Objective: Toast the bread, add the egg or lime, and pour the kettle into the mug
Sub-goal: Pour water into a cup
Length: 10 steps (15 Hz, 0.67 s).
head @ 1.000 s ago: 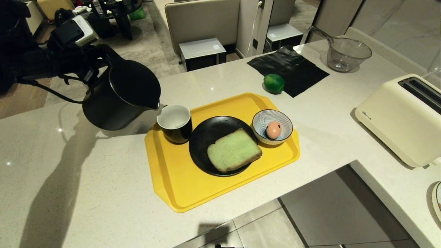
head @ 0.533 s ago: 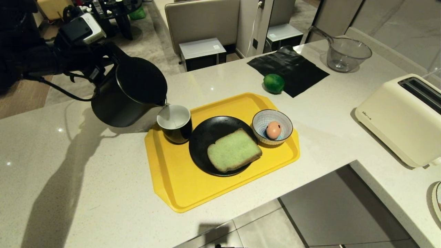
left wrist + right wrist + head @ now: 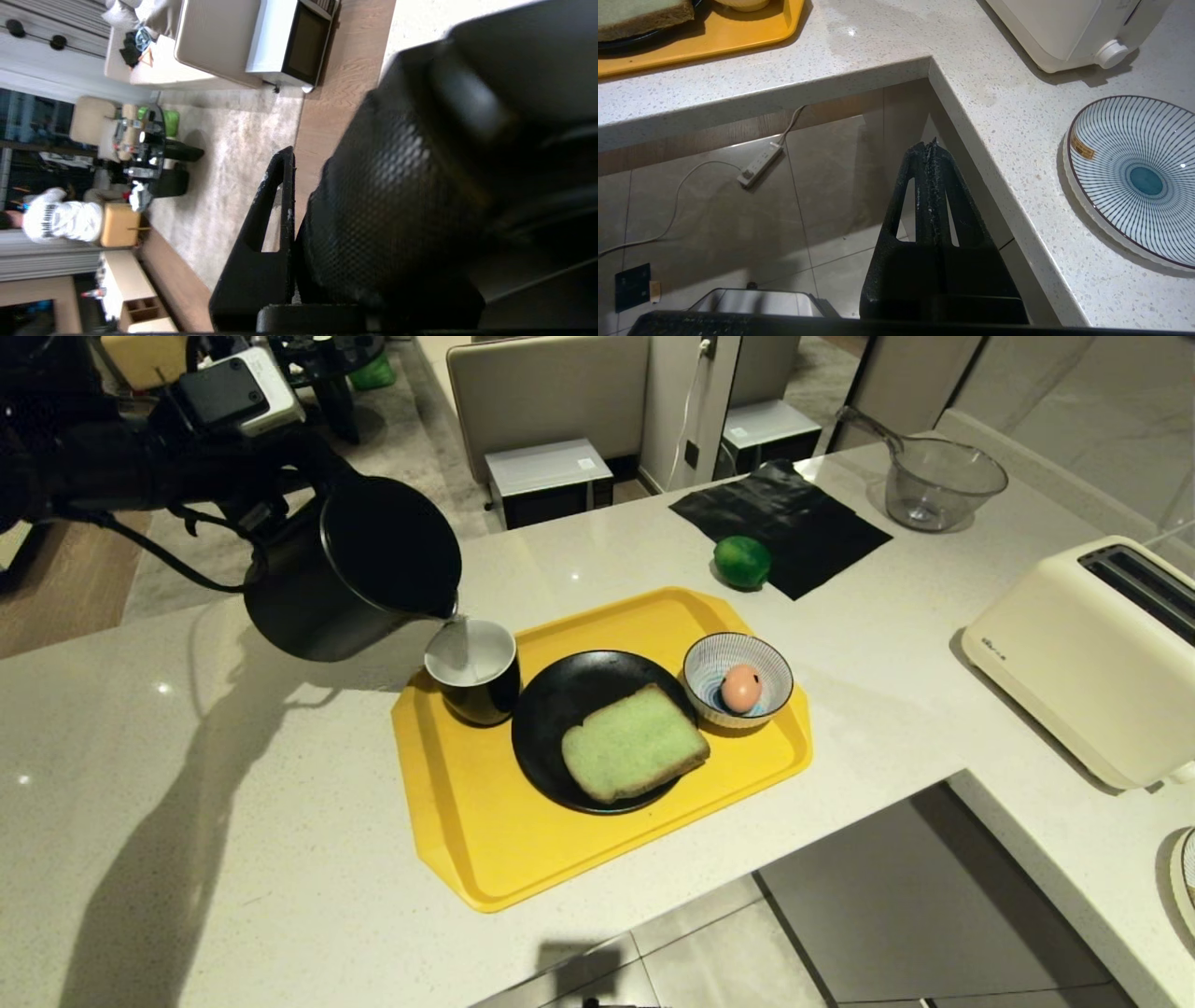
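The kettle [image 3: 355, 569] hangs tilted above the worktop [image 3: 233, 803], spout over the mug [image 3: 473, 670] on the yellow tray [image 3: 485, 840] (a thin stream falls in). The left pincer [image 3: 271, 509] is clenched on the kettle's handle. The right pincer [image 3: 930, 151], fully closed and holding nothing, hangs below the worktop edge.

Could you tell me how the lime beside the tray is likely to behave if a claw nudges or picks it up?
The lime is round and lies loose on the counter at the edge of a black cloth, so a nudge would probably roll it. Its glossy skin suggests that it could slip in a light pinch. It looks firm, so it is probably not fragile.
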Available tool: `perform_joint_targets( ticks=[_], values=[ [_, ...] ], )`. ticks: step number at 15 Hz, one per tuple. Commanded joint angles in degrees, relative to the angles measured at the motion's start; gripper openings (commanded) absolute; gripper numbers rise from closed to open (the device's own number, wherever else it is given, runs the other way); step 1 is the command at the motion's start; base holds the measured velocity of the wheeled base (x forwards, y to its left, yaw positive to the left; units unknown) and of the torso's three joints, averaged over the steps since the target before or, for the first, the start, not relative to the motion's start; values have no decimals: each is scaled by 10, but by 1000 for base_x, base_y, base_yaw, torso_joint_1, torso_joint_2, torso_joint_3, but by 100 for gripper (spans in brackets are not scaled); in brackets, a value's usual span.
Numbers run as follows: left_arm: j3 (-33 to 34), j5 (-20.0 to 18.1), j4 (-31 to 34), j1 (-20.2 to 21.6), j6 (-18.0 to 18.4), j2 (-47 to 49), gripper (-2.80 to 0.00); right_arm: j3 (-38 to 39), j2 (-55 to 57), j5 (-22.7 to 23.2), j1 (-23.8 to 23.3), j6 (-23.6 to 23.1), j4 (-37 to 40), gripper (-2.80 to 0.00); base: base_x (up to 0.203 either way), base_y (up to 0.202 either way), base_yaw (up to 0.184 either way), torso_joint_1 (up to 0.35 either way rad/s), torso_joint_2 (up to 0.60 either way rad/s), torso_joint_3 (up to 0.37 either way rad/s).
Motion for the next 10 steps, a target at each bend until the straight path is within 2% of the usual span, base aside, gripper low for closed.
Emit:
perform_joint_targets(
  ticks=[1, 4, 8, 10],
  values=[
    [-6, 10, 3, -7, 15, -11, -280, 15, 1, 0, 0, 0, 0, -280, 0, 0, 0, 0, 0, 0],
    [-6, 16, 16, -7, 43, -21, -280, 15, 1, 0, 0, 0, 0, -280, 0, 0, 0, 0, 0, 0],
    [-6, 37, 37, -9, 101, -36, -280, 15, 1, 0, 0, 0, -1, -280, 0, 0, 0, 0, 0, 0],
    [-5, 49, 44, -16, 109, -40, -280, 15, 1, 0, 0, 0, 0, -280, 0, 0, 0, 0, 0, 0]
  ],
)
